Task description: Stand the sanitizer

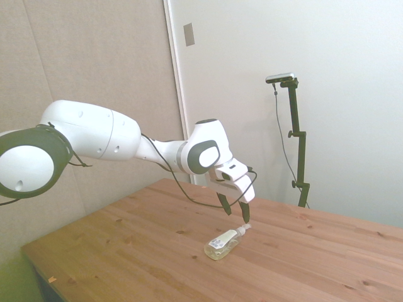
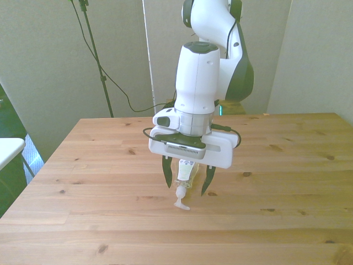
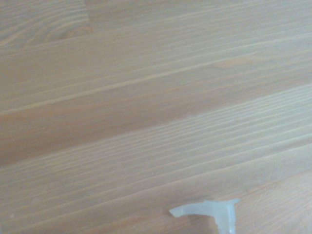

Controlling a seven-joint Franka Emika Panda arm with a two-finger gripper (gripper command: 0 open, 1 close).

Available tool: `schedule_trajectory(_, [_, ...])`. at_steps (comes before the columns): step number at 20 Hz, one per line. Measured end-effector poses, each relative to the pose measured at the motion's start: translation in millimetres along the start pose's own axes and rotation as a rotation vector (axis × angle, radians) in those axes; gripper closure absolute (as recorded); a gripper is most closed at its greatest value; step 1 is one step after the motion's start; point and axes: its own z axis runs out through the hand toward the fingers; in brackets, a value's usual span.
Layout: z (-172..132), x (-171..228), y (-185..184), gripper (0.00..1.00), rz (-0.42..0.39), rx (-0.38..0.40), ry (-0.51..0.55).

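I am hovering my gripper (image 2: pixel 186 183), fingers spread, over the lying sanitizer (image 1: pixel 224 245): light, slippery-looking plastic, best gripped across its body.

You see a small clear plastic sanitizer bottle (image 1: pixel 224 243) holding pale yellowish liquid, with a white label and a slim white pump nozzle (image 3: pixel 209 209). The wooden table (image 2: pixel 287 165) under it is warm honey-brown pine, streaked with long grain lines and dotted with dark knots. The two-finger gripper (image 2: pixel 186 184) has a white body and dark fingers (image 1: pixel 225 204).
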Motion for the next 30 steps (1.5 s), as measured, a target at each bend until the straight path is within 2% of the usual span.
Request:
schedule_trajectory(7, [24.8,10.8,2.3,0.00,0.026,-0.019,-0.010])
schedule_trajectory(8, [26.3,12.0,3.7,1.00,0.030,-0.021,-0.012])
schedule_trajectory(30, [36.3,23.6,16.6,1.00,0.064,-0.032,-0.037])
